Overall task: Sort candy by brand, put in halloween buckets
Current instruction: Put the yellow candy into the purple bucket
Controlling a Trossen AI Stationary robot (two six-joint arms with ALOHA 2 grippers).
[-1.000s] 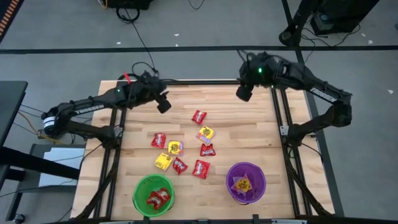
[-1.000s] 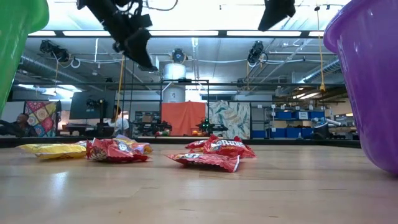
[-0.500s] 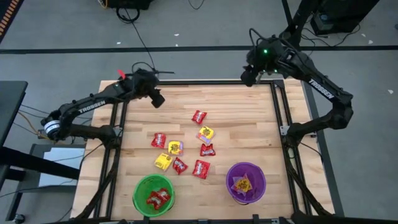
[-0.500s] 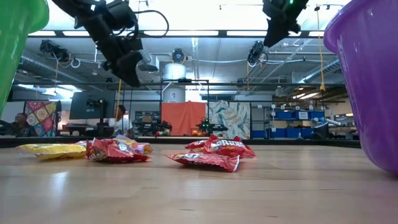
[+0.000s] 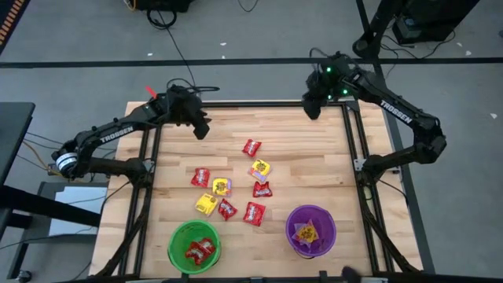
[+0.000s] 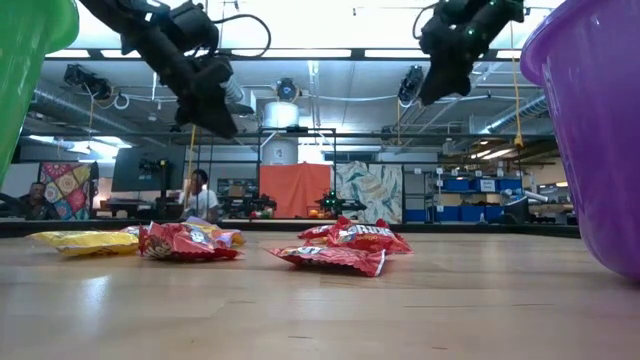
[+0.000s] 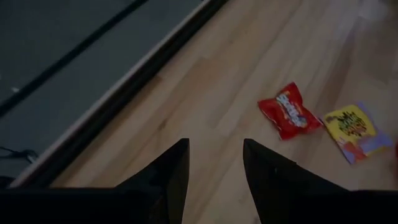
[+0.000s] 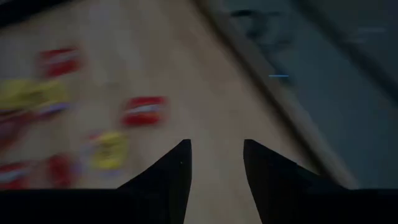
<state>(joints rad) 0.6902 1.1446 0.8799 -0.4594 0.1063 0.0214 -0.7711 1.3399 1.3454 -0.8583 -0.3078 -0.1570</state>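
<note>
Several red and yellow candy packets (image 5: pixel 228 189) lie flat and scattered on the middle of the wooden table. The green bucket (image 5: pixel 194 246) stands at the near edge with red packets inside. The purple bucket (image 5: pixel 310 230) stands to its right and holds a yellow packet. My left gripper (image 5: pixel 202 130) hovers open and empty above the far left part of the table. Its wrist view shows a red packet (image 7: pixel 289 111) and a yellow one (image 7: pixel 354 129) ahead. My right gripper (image 5: pixel 311 110) hovers open and empty by the far right corner, high above the wood (image 6: pixel 432 95).
Bare wood stretches along the far edge and down both sides of the candy cluster. Black frame rails (image 5: pixel 350 149) run along the table's left and right edges. In the low view the buckets fill the near corners, green bucket (image 6: pixel 30 50) and purple bucket (image 6: pixel 600 130).
My right gripper has come down somewhat by the far right corner but is still high. My left gripper has shifted a little toward the far left corner and come down somewhat. Both have stayed open. The candy and the buckets have not moved.
</note>
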